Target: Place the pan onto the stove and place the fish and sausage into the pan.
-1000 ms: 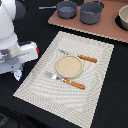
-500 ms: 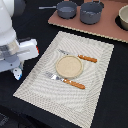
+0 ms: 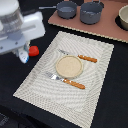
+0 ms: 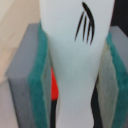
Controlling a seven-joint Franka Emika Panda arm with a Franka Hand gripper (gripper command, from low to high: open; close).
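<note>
The black worktop (image 3: 112, 95) carried a pale woven placemat (image 3: 100, 65) lying at the middle of the exterior view, its long axis running from about 7 o'clock to 1 o'clock. The pinkish stove (image 3: 102, 29) sat beyond it at 12 to 1 o'clock, with a black burner (image 3: 123, 19) at its far end. On the stove stood the pan (image 3: 66, 8), its thin handle pointing toward 9 o'clock, and just beside it, toward 3 o'clock, a larger grey pot (image 3: 92, 12).

The white arm (image 3: 17, 27) filled the 10 o'clock corner. On the placemat lay a round tan plate (image 3: 68, 66), with a fork (image 3: 67, 80) at its 6 o'clock side and a knife (image 3: 80, 56) at its 12 o'clock side, both orange handles pointing toward 3 to 4 o'clock.

The tool (image 3: 22, 56) hung at 9 o'clock. In the wrist view its green pads (image 4: 41, 80) pressed on both flat sides of the white fish (image 4: 75, 65), whose long axis ran along the pads. The sausage (image 3: 33, 50) lay on the worktop just beside the tool, at its 2 o'clock side.
</note>
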